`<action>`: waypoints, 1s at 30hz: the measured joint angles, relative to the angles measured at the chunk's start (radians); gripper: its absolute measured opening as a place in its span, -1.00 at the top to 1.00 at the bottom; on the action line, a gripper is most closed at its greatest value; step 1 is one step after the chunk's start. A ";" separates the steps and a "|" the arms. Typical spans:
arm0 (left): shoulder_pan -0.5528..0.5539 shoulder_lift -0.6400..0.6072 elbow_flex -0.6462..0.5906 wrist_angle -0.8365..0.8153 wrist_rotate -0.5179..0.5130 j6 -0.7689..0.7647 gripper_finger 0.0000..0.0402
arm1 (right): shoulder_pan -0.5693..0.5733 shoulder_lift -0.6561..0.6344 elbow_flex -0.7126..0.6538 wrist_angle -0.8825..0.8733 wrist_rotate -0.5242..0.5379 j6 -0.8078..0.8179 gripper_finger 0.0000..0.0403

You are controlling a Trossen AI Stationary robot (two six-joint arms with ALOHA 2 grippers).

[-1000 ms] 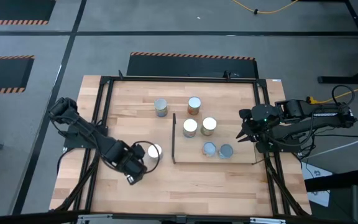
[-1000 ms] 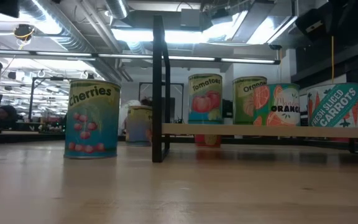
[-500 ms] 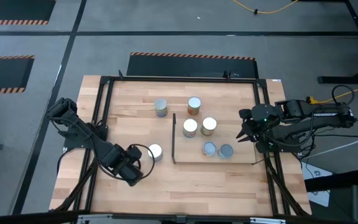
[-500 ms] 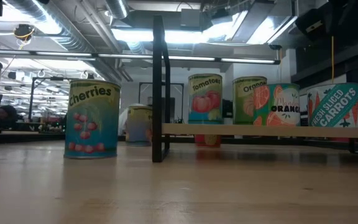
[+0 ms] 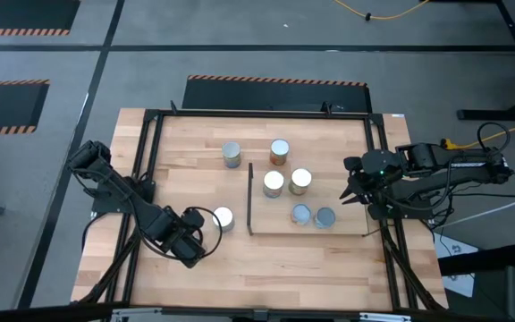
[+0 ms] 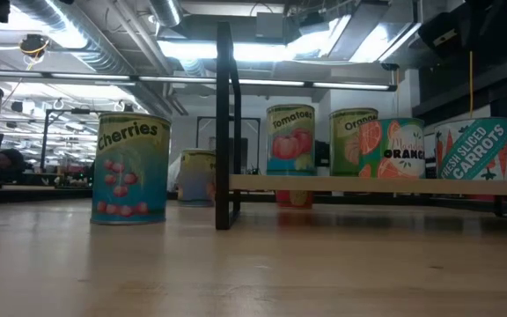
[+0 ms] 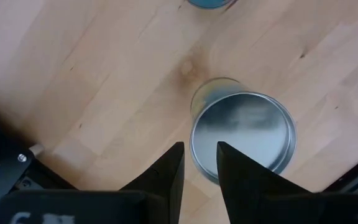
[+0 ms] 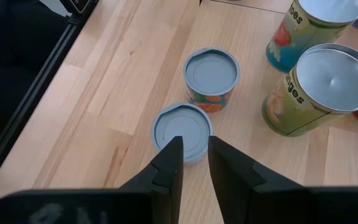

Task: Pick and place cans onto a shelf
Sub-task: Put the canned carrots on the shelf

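Observation:
Several cans stand upright. Two silver-topped cans (image 5: pixel 274 183) (image 5: pixel 300 181) and two pale-blue-topped cans (image 5: pixel 301 214) (image 5: pixel 325 217) stand on the light-wood shelf (image 5: pixel 347 224), right of its dark upright panel (image 5: pixel 250 201). Two cans (image 5: pixel 232 154) (image 5: pixel 280 150) stand on the table at the far side. A silver-topped can (image 5: pixel 223 217) (image 7: pixel 244 134) stands on the table left of the panel. My left gripper (image 5: pixel 199 234) (image 7: pixel 199 149) is part open, just near-left of that can. My right gripper (image 5: pixel 349 192) (image 8: pixel 194 142) is part open at the shelf's right end, above a pale-blue-topped can (image 8: pixel 182 132).
A black frame (image 5: pixel 150 179) runs round the tabletop. In the low view the shelf's panel (image 6: pixel 227 132) stands upright and labelled cans (image 6: pixel 132 167) (image 6: pixel 473 150) stand to either side of it. Bare wood (image 5: pixel 284 264) lies along the near edge.
My left gripper has drawn back a little toward the table's near-left, away from the silver-topped can, which stands where it was and now shows whole from above.

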 joint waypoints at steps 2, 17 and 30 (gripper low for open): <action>0.000 0.000 0.000 0.000 0.000 0.000 0.57 | 0.000 0.000 0.000 0.000 0.000 0.000 0.60; 0.001 0.001 -0.106 0.105 0.028 0.000 0.57 | 0.000 0.000 0.000 0.000 0.000 -0.002 0.60; 0.002 -0.003 -0.136 0.158 0.042 0.005 0.58 | 0.000 0.000 0.000 0.004 0.000 0.000 0.60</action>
